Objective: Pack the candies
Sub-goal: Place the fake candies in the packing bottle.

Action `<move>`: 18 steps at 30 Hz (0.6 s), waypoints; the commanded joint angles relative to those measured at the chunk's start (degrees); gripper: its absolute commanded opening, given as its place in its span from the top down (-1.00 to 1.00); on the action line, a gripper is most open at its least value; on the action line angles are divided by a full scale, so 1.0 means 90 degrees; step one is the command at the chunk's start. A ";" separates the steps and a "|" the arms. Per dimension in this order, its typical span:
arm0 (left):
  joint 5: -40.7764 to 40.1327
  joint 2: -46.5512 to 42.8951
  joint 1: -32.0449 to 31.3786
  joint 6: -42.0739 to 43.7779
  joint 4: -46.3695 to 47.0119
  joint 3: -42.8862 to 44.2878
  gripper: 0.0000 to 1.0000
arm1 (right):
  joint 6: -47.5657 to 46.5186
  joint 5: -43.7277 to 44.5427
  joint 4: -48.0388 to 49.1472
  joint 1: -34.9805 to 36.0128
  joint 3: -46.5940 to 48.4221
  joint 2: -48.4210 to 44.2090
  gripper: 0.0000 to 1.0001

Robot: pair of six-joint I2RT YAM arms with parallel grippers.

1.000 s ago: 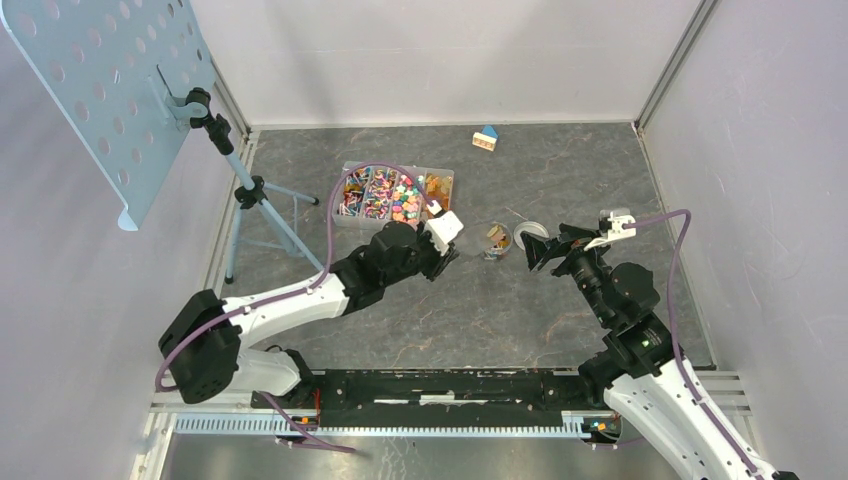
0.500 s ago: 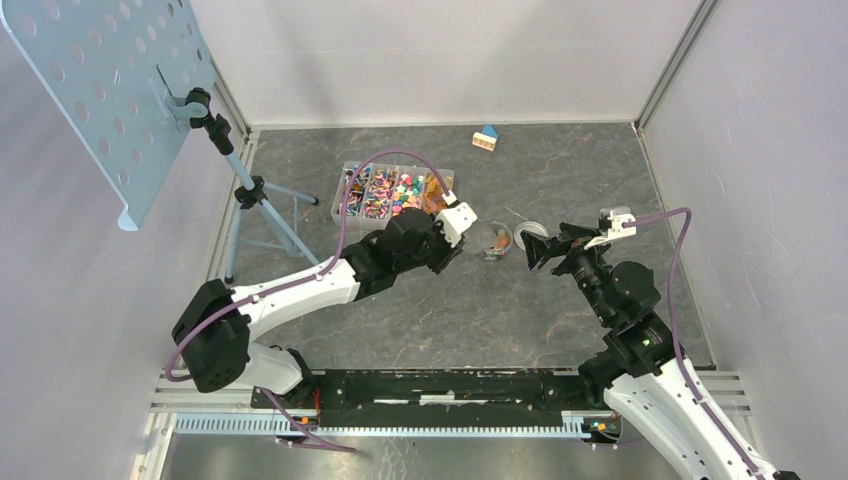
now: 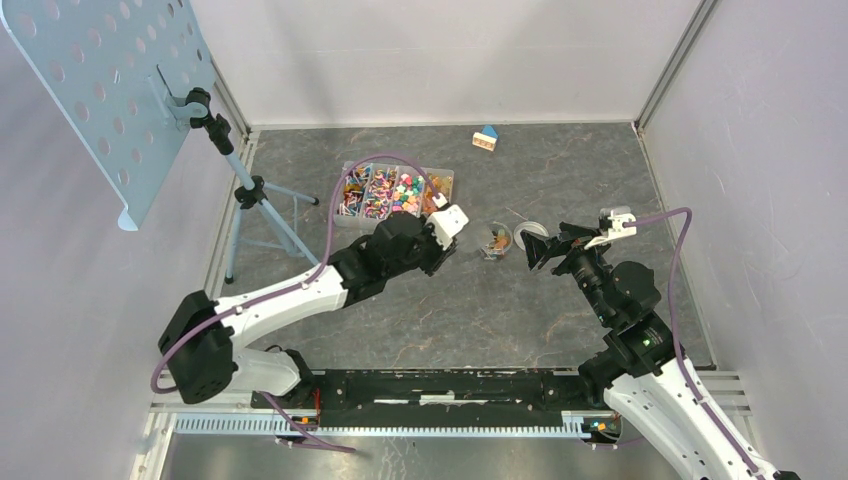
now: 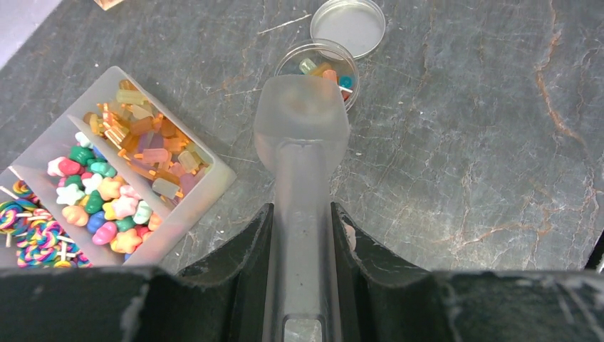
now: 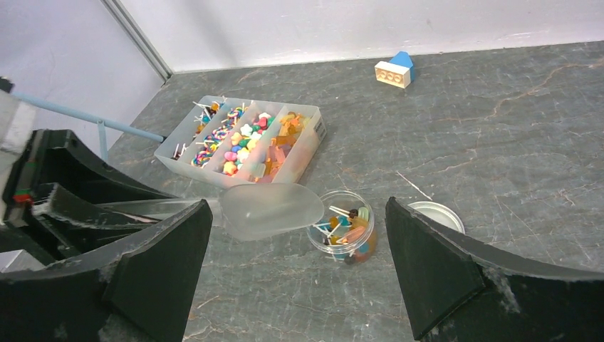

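Near the middle of the table [image 3: 470, 310] we see the left arm stretched forward and toward its right, the left gripper [image 4: 303, 228] clamped on the handle of a frosted scoop [image 4: 301, 121]. The scoop's bowl reaches the rim of a small round dish [image 5: 318, 239]; we cannot tell whether they touch. Some candies [image 5: 347, 228] lie in that dish, and many more fill the compartments of the sorting tray [image 4: 199, 217] just behind the left wrist. The dish's lid [image 5: 434, 214] lies flat just beside it, on the right arm's side.

The right arm is folded up from its base, elbow high. The right gripper [image 3: 547, 248] hangs just beside the lid with its fingers spread wide, holding nothing.

Bare stone shows between the dish and the arm bases, and again from the lid to the right wall. A toy house [image 5: 395, 69] sits well apart at the far edge. A tripod [image 3: 255, 195] stands by the left wall, near the tray.
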 commanded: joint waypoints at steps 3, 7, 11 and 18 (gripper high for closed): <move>-0.0221 -0.0657 -0.0015 0.0487 0.0732 -0.0341 0.95 | 0.0027 -0.0036 0.0149 -0.0018 0.0202 -0.0033 -0.96; -0.0284 -0.0978 0.0031 0.0669 0.0880 -0.0569 0.95 | 0.0045 -0.0045 0.0165 -0.0011 0.0163 -0.0054 -0.96; -0.0781 -0.1096 0.0201 0.0537 0.0841 -0.0611 0.95 | 0.0046 -0.0080 0.0154 -0.0015 0.0182 -0.0044 -0.96; -0.1946 -0.0832 0.0523 -0.0022 -0.0034 -0.0059 0.95 | 0.0046 -0.0082 0.0147 -0.0011 0.0165 -0.0068 -0.96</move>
